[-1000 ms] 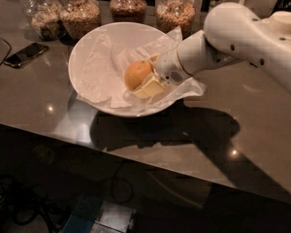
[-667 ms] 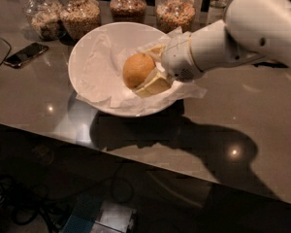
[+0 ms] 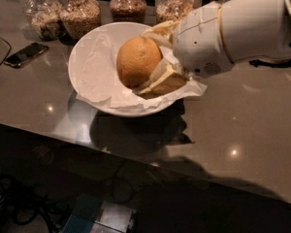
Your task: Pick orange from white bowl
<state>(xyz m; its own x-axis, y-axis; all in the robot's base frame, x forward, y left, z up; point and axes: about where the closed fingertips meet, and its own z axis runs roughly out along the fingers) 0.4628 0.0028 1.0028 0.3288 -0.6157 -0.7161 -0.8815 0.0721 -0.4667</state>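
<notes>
The orange (image 3: 135, 61) sits between the cream fingers of my gripper (image 3: 154, 57), raised over the middle of the white bowl (image 3: 89, 57). One finger (image 3: 161, 29) lies along its top right and the other (image 3: 166, 82) under its lower right. The gripper is shut on the orange and reaches in from the right on the thick white arm (image 3: 233, 28). Crinkled white paper (image 3: 136, 98) lines the bowl and spills over its front and right rim. The bowl stands on the grey table (image 3: 242, 125).
Several glass jars of grains (image 3: 80, 13) stand in a row behind the bowl. A dark phone (image 3: 25, 54) lies at the left, with a cable near the left edge. The table's front edge runs across below the bowl; dark floor and cables lie beneath.
The orange has come up out of the bowl's bottom in the gripper's grasp. It now sits higher over the bowl and looks larger. The arm has risen with it.
</notes>
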